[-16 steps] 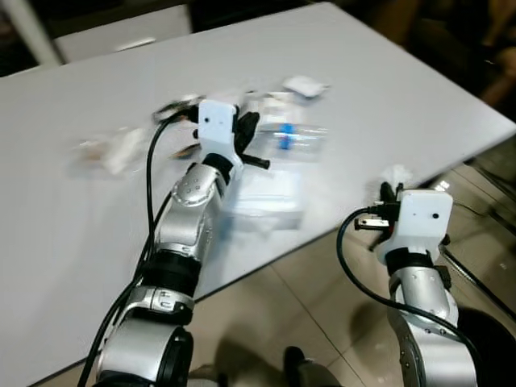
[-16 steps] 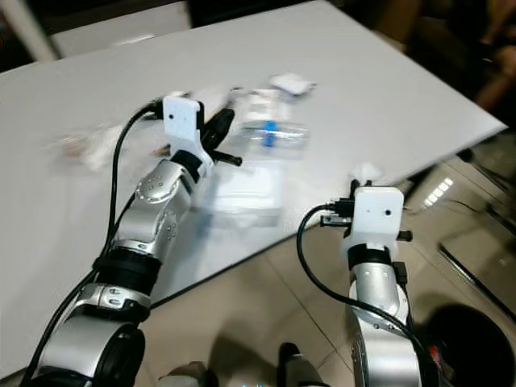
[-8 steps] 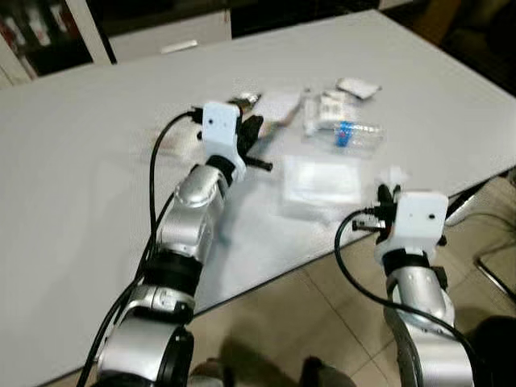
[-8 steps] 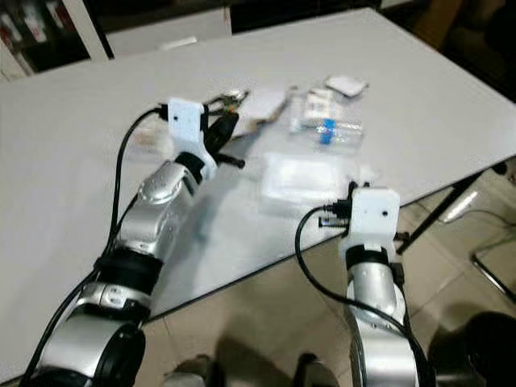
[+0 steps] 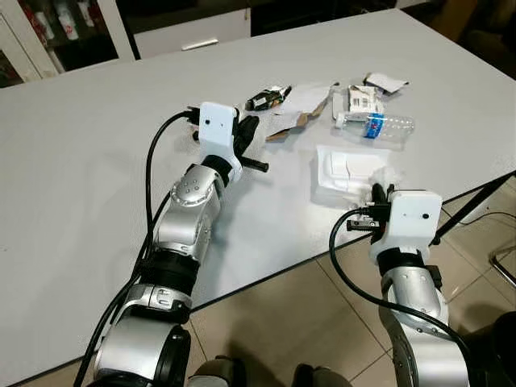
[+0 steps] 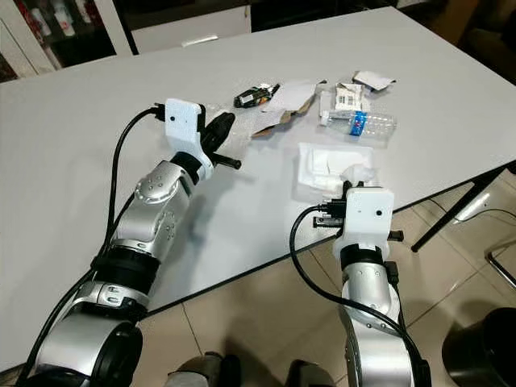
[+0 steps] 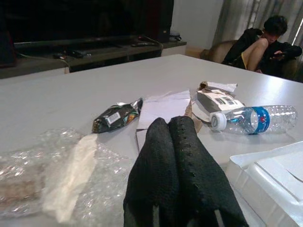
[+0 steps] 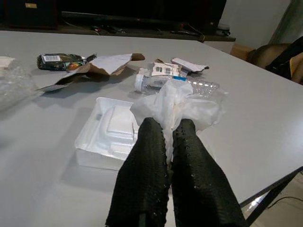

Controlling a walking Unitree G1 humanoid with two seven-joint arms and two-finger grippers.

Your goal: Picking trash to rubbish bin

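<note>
Trash lies on the white table: a clear bottle with a blue label, a white plastic tray, a black snack wrapper, torn cardboard and a small labelled box. My right gripper is shut on a crumpled white tissue, at the table's near edge just in front of the tray. My left gripper is shut and holds nothing. It hovers over the table beside a sheet of bubble wrap, short of the wrapper.
A dark round bin stands on the tiled floor at the lower right, past a table leg. A person sits on a couch beyond the table's far side. Cabinets line the back wall.
The camera has moved, so the trash now appears further right and sharper. Both arms hold much the same pose, and the right gripper still grips the tissue.
</note>
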